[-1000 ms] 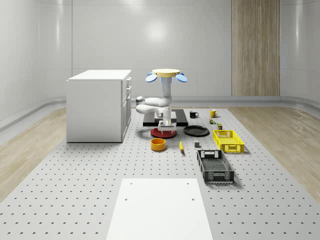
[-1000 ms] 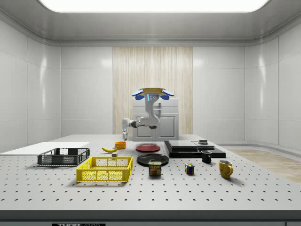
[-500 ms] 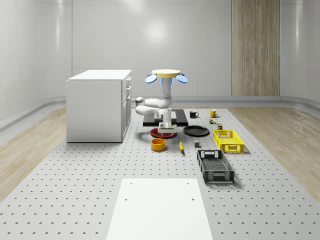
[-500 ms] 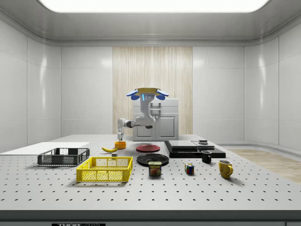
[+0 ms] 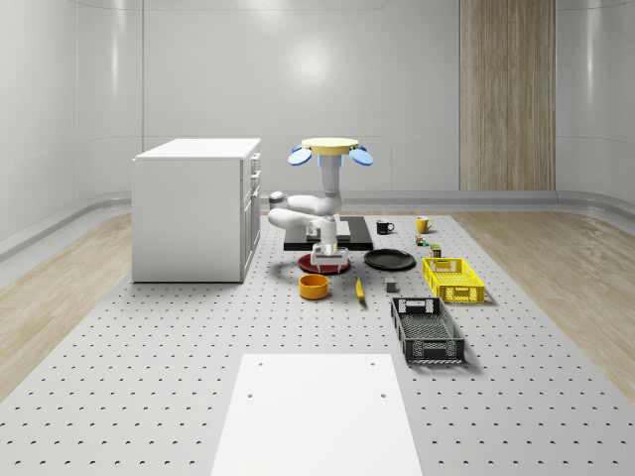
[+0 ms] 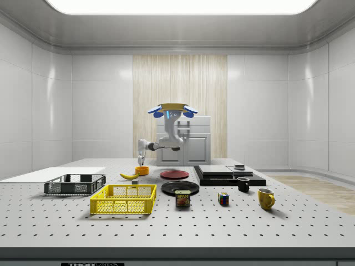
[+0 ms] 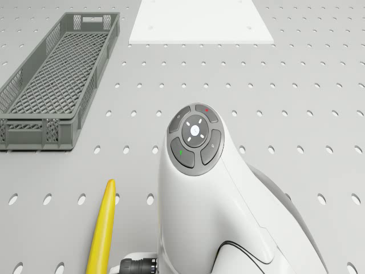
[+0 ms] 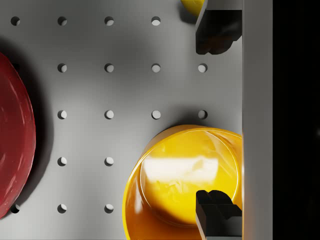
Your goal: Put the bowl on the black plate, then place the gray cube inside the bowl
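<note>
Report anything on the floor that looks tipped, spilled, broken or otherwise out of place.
Nothing stands out. The orange bowl sits upright and empty beside the red plate, the black plate lies flat, and the gray crate and yellow crate stand level.

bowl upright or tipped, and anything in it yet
Upright and empty. In the wrist view the orange bowl shows its open mouth and bare glossy floor, resting on the table beside the red plate, under the open gripper.

Glossy yellow bowl (image 8: 182, 180), dark red plate (image 8: 12, 135), grey hole-dotted table (image 8: 110, 90).
</note>
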{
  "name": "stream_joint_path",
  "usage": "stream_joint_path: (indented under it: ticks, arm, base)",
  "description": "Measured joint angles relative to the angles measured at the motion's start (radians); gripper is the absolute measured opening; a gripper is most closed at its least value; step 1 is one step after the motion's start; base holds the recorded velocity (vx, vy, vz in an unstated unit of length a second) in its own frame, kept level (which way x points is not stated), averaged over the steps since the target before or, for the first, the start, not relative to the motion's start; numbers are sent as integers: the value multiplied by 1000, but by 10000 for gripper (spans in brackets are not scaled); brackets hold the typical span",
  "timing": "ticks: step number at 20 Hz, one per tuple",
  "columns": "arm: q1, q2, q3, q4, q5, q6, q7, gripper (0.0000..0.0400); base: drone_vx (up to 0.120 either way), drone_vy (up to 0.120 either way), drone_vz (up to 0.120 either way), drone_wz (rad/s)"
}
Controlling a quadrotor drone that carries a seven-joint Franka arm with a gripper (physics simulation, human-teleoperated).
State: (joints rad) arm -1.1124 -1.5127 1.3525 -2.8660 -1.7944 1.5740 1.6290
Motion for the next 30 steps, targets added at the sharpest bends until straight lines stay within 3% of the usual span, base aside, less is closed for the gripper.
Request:
stream_joint_path:
  ticks: [9,30]
  arm:
    - [5,-15,-90,22,-82,45,-20,400]
    - [-66,-3,-180,105,-166,90,-15,400]
  base:
    - [0,0,0,0]
    - [0,0,0,0]
